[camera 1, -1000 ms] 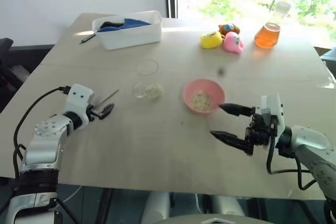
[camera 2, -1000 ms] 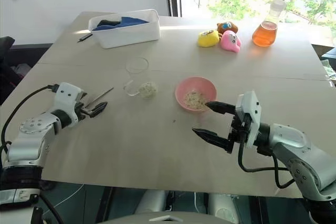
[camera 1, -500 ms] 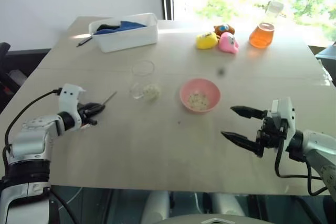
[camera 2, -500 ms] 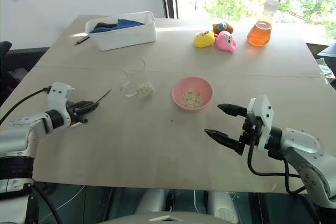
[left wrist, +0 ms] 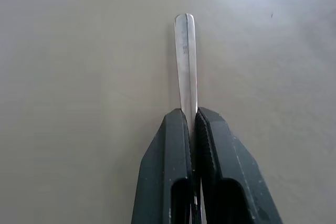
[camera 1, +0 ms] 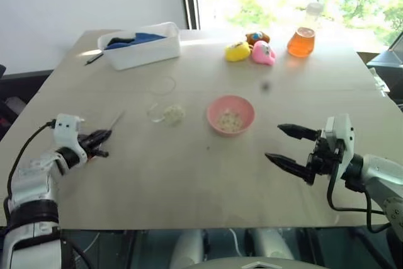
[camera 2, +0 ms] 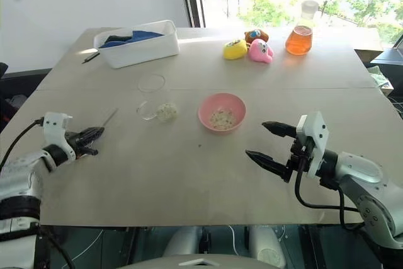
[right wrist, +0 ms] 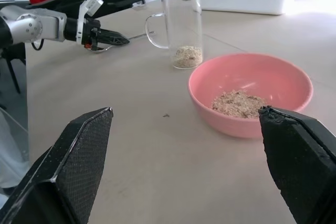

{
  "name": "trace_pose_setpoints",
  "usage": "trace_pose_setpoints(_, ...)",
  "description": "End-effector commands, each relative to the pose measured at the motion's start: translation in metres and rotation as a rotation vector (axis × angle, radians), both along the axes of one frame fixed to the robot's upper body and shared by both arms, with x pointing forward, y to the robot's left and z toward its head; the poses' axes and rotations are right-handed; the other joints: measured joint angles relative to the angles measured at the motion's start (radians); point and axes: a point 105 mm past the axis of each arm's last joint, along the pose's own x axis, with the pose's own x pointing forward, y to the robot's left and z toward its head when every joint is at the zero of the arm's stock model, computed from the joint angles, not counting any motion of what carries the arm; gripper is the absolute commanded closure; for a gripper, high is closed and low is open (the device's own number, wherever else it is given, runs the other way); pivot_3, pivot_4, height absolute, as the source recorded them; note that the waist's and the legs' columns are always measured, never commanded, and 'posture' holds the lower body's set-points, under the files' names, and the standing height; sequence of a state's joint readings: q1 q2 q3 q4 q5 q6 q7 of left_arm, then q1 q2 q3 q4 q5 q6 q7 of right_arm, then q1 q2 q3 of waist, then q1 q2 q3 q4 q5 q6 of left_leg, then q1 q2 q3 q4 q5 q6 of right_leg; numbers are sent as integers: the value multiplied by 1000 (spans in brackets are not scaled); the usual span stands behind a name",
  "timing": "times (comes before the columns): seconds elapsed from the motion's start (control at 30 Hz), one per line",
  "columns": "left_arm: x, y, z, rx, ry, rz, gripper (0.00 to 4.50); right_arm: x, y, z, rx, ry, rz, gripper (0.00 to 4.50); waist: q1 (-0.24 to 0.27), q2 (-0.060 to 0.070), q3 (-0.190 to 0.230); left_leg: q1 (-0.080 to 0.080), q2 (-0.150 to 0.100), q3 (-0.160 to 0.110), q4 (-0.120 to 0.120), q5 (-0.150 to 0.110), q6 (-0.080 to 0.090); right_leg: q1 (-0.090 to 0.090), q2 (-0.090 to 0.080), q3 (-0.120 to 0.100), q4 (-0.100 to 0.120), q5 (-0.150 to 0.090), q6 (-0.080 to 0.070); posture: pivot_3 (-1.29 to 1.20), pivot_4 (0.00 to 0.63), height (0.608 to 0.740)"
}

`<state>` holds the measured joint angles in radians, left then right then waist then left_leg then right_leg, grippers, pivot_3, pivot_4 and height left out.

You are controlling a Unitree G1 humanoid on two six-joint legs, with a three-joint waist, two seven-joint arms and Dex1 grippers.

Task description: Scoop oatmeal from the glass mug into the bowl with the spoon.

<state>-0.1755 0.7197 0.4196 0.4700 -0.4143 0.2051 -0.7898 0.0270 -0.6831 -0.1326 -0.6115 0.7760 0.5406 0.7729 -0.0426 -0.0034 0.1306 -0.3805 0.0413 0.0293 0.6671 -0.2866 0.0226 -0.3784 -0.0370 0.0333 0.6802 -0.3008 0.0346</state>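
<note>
Two black fingers of the left gripper (left wrist: 191, 124) are pressed together on the handle of the spoon (left wrist: 185, 59), whose flat silver end sticks out past the fingertips just above the bare tabletop. Seen from the head, that gripper (camera 1: 101, 137) sits near the left edge of the table (camera 1: 189, 187), pointing toward the middle. The right gripper (camera 1: 286, 144) hangs over the right part of the table near the front edge, its fingers spread wide apart and holding nothing, aimed toward the bowl.

The glass mug (right wrist: 181, 24) stands upright left of the table's centre, handle toward the left edge, with a little oatmeal (right wrist: 187, 55) in its bottom. Just beside it, toward the right edge, is the pink bowl (right wrist: 251, 93), holding a small heap of the same flakes (right wrist: 239, 102); mug and bowl are near each other but apart.

Toward the far left corner lies a white tub (camera 1: 140, 45) with blue cloth inside and a dark pen (camera 1: 94, 58) next to it. Along the far edge sit a yellow toy (camera 1: 237, 51), a pink toy (camera 1: 262, 53), a brown toy (camera 1: 255, 38) and a flask of orange liquid (camera 1: 301, 37).
</note>
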Motion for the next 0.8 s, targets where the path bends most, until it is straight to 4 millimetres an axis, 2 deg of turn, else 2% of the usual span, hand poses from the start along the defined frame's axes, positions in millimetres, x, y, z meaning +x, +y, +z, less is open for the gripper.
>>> trace_pose_setpoints(0.03,-20,-62,28,-37,-192,-231,4411,-2,8,8,33,-25,23,0,6,-4,2,-1,-2,1,1,0,0,0,-4,0,-1,0,0,0,150,740)
trace_pose_setpoints(0.1,-31,-80,25,17,-174,-306,4411,-2,11,8,42,-13,26,0,12,-12,4,-5,-3,0,1,0,0,-2,-6,-2,-3,0,0,0,150,740)
trace_pose_setpoints(0.2,-40,-105,29,61,-186,-395,4411,-4,23,2,31,8,43,0,27,-14,4,-8,-4,-5,1,0,-1,-2,-8,-6,-7,0,0,0,150,740)
trace_pose_setpoints(0.3,-42,-110,46,119,-274,-352,4411,-11,43,1,91,51,90,0,33,-13,4,-10,-4,-9,1,0,0,-2,-9,-11,-7,0,-1,0,150,740)
trace_pose_setpoints(0.47,-61,-123,40,227,-264,-427,4411,-12,58,-1,163,114,92,0,24,-12,5,-11,-4,-9,0,0,0,-2,-9,-11,-9,0,-1,0,150,740)
trace_pose_setpoints(0.6,-66,-127,35,234,-264,-425,4411,-10,63,-1,176,126,100,0,31,-12,5,-14,-5,-11,0,0,0,-3,-9,-14,-11,0,-1,0,150,740)
trace_pose_setpoints(0.73,-61,-119,35,244,-283,-328,4411,-8,63,-2,178,125,96,0,31,-11,5,-14,-5,-12,1,0,0,-2,-9,-15,-11,0,-1,0,150,740)
trace_pose_setpoints(0.8,-63,-125,36,267,-302,-358,4411,-7,62,-3,179,129,92,0,30,-11,5,-14,-5,-12,1,0,0,-2,-9,-15,-11,0,0,0,150,740)
